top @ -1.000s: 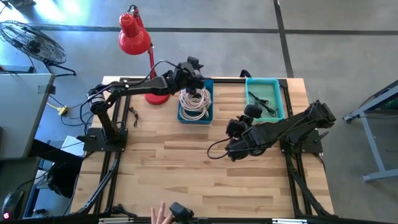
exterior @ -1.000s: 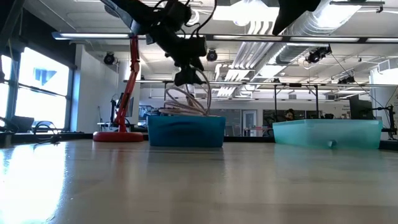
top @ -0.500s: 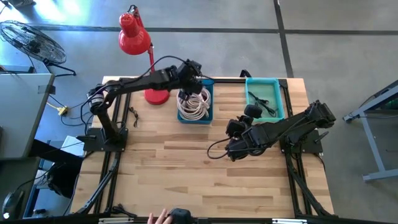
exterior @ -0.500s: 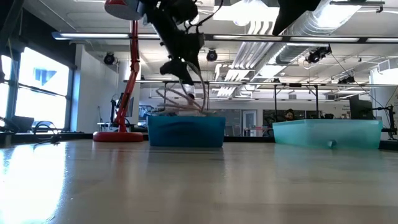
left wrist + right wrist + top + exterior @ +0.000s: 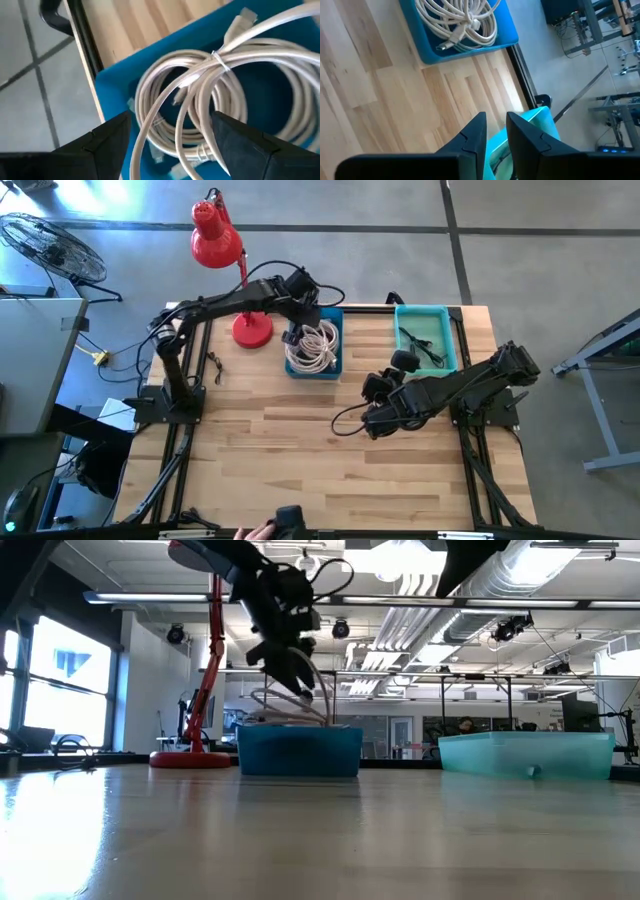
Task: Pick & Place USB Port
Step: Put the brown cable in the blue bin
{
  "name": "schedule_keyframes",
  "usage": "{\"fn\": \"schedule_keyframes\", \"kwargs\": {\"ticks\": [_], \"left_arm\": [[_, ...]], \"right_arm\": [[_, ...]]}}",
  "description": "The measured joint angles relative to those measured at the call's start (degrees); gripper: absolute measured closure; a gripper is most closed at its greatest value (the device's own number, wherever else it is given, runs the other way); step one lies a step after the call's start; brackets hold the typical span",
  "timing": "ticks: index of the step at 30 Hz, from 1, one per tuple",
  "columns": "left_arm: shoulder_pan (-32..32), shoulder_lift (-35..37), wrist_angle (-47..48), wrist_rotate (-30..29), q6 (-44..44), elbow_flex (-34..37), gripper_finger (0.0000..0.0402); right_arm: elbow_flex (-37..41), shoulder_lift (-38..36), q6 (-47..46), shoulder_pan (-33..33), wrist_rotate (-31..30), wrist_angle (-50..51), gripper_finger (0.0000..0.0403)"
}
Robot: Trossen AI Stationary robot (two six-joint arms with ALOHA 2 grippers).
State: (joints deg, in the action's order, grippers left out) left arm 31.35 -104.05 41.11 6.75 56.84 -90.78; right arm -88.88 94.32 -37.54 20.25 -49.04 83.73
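Looking down, we see the left end effector (image 5: 303, 308) spread wide, grasping nothing, over the blue bin (image 5: 333, 366) at the far edge of the surface (image 5: 270, 450), where the coiled white USB cables (image 5: 314, 344) lie. The right end effector (image 5: 372, 424) hangs mid-surface, fingers nearly together and empty. The teal bin's (image 5: 447, 316) dark contents are hard to make out.

Overhead looking down, table-level looking across, wrists close, all sharing blue bin (image 5: 314, 350)
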Motion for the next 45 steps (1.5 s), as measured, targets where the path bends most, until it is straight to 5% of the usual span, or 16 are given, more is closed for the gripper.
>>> {"fn": "schedule_keyframes", "kwargs": {"ticks": [8, 20, 22, 28, 37, 45], "left_arm": [[3.8, -4.8, -0.4, 10.0, -3.6, 0.0, 0.0129], [12.0, -6.4, -1.0, 43.5, -19.8, -0.2, 0.0129], [13.1, -7.5, -0.5, 41.4, -19.6, 0.0, 0.0129], [12.9, -8.2, -5.2, 18.0, -20.4, 0.0, 0.0129], [8.4, -8.4, -7.8, 24.0, -20.5, -0.1, 0.0129], [6.8, -7.8, -5.4, 7.7, -11.4, -1.6, 0.0129]], "right_arm": [[0.0, 0.0, 0.1, 0.0, 2.5, -1.5, 0.0336], [0.0, 0.0, 0.3, 0.0, 2.1, -1.8, 0.0336], [0.0, 0.0, 0.3, 0.0, 2.1, -1.9, 0.0336], [0.1, 0.0, 0.4, 0.0, 2.7, -2.7, 0.0336], [0.1, 0.0, 0.5, 0.0, 2.9, -2.8, 0.0336], [0.2, 0.0, 1.8, 0.0, 2.1, -3.0, 0.0336]]}}
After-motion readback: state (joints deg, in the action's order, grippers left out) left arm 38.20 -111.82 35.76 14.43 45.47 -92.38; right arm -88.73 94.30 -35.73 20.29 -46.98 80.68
